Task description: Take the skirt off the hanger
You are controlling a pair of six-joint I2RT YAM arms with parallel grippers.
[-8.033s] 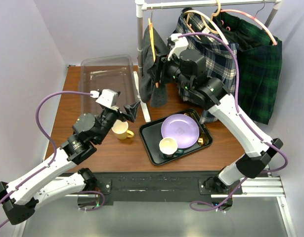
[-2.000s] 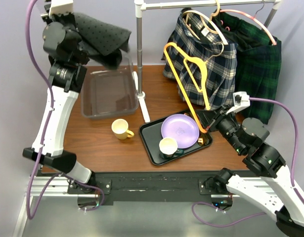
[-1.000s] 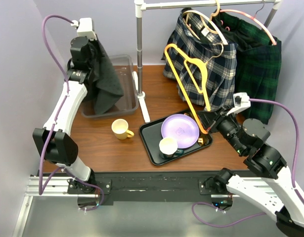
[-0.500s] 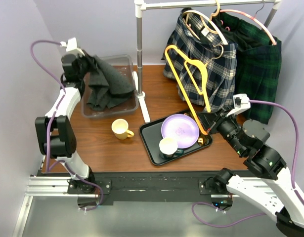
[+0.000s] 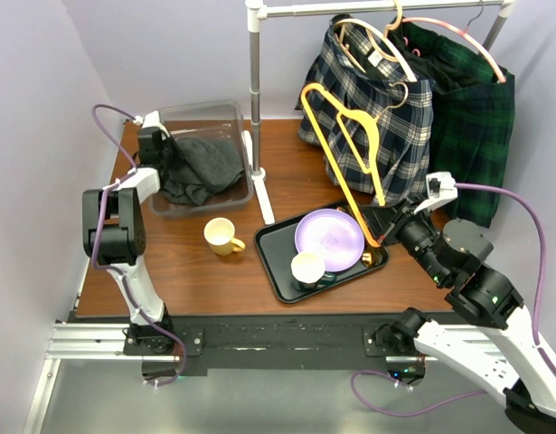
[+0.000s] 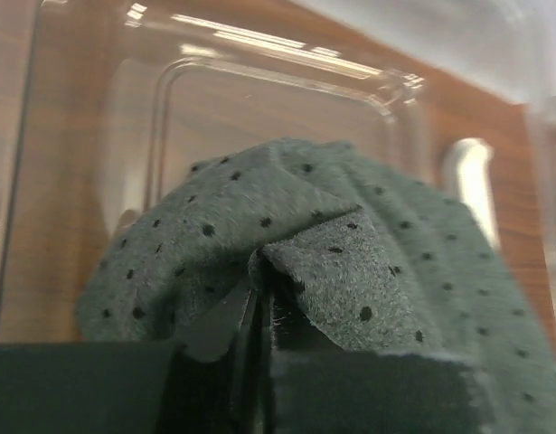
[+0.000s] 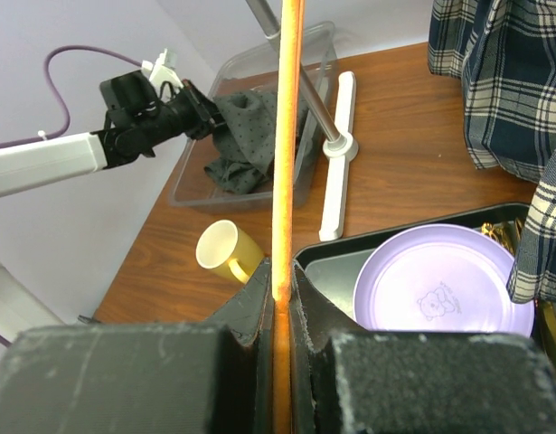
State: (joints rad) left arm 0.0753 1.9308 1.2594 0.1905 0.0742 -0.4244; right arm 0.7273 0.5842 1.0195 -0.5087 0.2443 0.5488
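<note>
Since the spotty grey skirt (image 6: 350,253) lies in the clear bin (image 5: 192,110), pinched at the tips of the left end effector (image 6: 259,298), the right end effector (image 7: 279,280) clamps the bare orange hanger (image 7: 285,136) well off to keep them apart.

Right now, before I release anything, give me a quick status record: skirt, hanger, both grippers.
skirt: grey dotted skirt bunched inside the clear bin, off the hanger
hanger: orange hanger bare, held roughly upright
left gripper: shut on a fold of the skirt, at the bin
right gripper: shut on the hanger's lower end
</note>
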